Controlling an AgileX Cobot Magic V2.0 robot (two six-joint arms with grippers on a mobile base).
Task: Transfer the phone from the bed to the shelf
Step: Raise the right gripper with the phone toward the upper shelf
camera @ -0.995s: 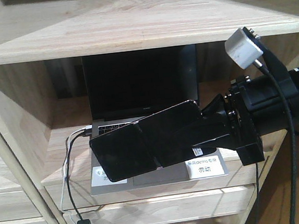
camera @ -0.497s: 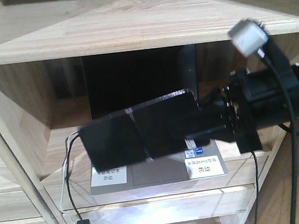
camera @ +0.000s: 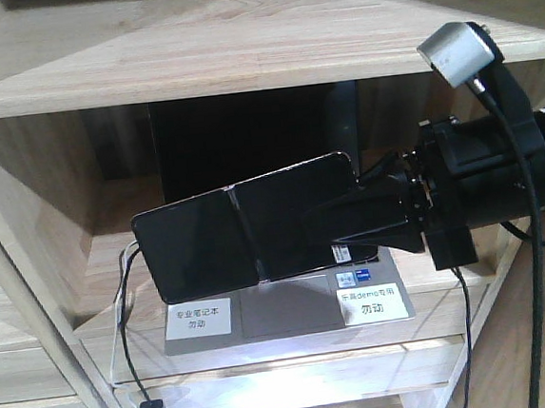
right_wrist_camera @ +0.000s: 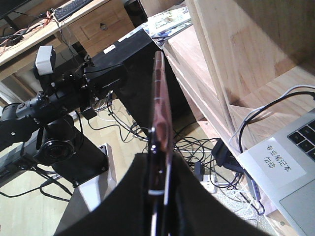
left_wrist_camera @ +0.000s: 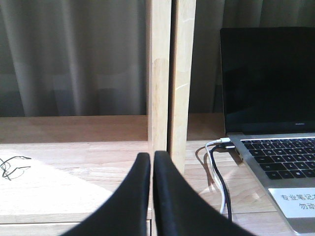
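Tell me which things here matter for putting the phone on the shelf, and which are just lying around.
Part of the job: the phone, clamped in the right gripper; the shelf in front of it.

Just lying about: the open laptop on a shelf board, its white labels, the cables beside it; the left gripper, shut on nothing.

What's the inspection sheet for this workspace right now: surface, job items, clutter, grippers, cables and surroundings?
Surface: wooden shelf, laptop on its board.
Job's things: phone held in the air before the laptop, not yet set down.
Clutter: laptop open, two white labels.
Grippers: right gripper shut on phone; left gripper shut, empty.
Cables: white and black cables at laptop's left side.
Surroundings: curtain behind shelf; tangled floor cables.
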